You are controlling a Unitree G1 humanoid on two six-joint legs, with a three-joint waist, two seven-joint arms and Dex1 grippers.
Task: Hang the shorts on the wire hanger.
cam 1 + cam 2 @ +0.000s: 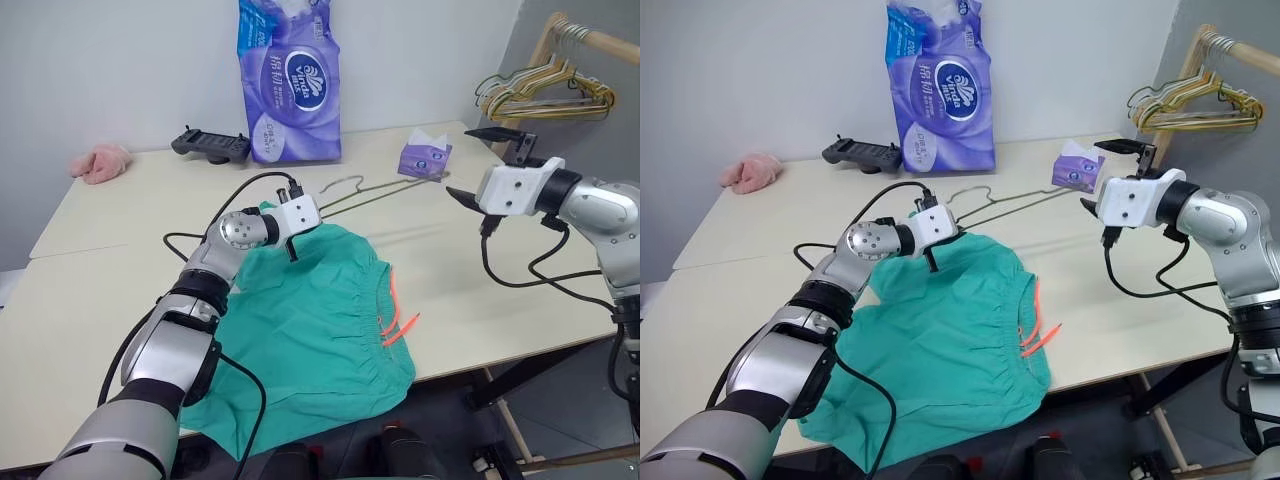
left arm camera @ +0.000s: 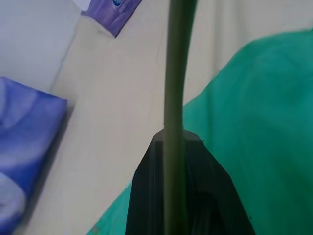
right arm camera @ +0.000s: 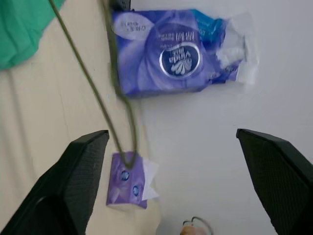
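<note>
Shorts (image 1: 310,330) flat on table (image 1: 120,230), teal, gathered waistband toward the right, orange drawstring (image 1: 398,325) lying across the waist; lower edge drooping over the near table edge. Left gripper (image 1: 292,245) at the shorts' far corner, fingers together and clamped on hanger (image 1: 375,195) (wrist view: thin wire running straight up between the black fingers, green cloth just beside). Hanger a thin olive-grey wire triangle, stretching away from that grip to the right over the bare tabletop, small hook at the far side, far tip near the tissue pack. Right gripper (image 1: 487,165) up in the air past the hanger's right end, fingers wide apart, nothing between them, well apart from the shorts. Table pale beige, smooth, seam across the left part. Big purple tissue bag (image 1: 290,80) upright against the white wall, glossy plastic, torn top. Small purple tissue pack (image 1: 425,158) on the right side. Black controller (image 1: 210,146) beside the bag. Pink fluffy cloth (image 1: 100,162) at the far left. Wooden rack (image 1: 590,45) at right with a bunch of pale hangers (image 1: 545,95).
</note>
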